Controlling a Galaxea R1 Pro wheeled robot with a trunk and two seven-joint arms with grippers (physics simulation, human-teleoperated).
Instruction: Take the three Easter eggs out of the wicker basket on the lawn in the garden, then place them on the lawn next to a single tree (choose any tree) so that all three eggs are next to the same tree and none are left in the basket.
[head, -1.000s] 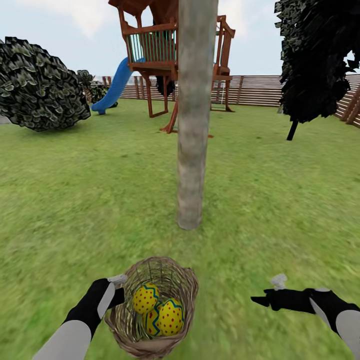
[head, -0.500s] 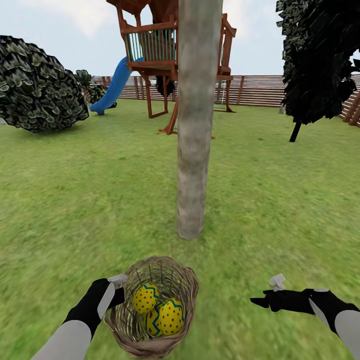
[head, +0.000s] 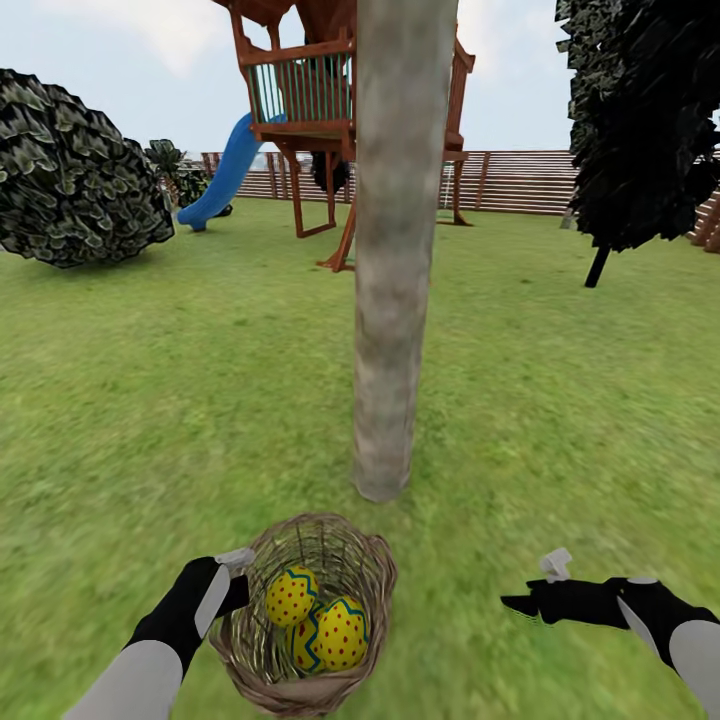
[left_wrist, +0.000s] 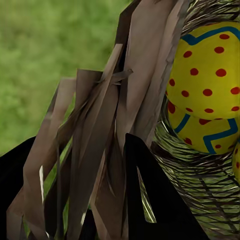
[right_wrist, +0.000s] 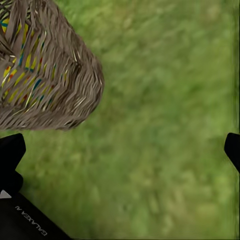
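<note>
Left end effector: clamped on the rim of the basket, fingers pinching the woven wall, as the left wrist view shows with wicker strands between the dark fingers. Basket held up off the lawn, just inward of this end effector, its mouth tipped toward the head camera.

Eggs: all in the basket, bunched together just inward of the left end effector. Two plainly seen, yellow with red dots and blue-green zigzags; a third partly hidden between them. None on the grass yet.

Right end effector: jaws apart, holding nothing, pointing inward toward the basket. Right wrist view shows the basket wall ahead, between and beyond the spread fingertips, grass below.

Deciding relation: eggs lie inward of the free right end effector, across a gap of open lawn, with the basket mouth facing up and back. Judged: the right arm is the one to reach in from above, since the left is occupied holding the basket.

Tree: thick grey-brown trunk straight ahead of both end effectors, its foot near the basket's far side.

Beyond: playset, bush.
</note>
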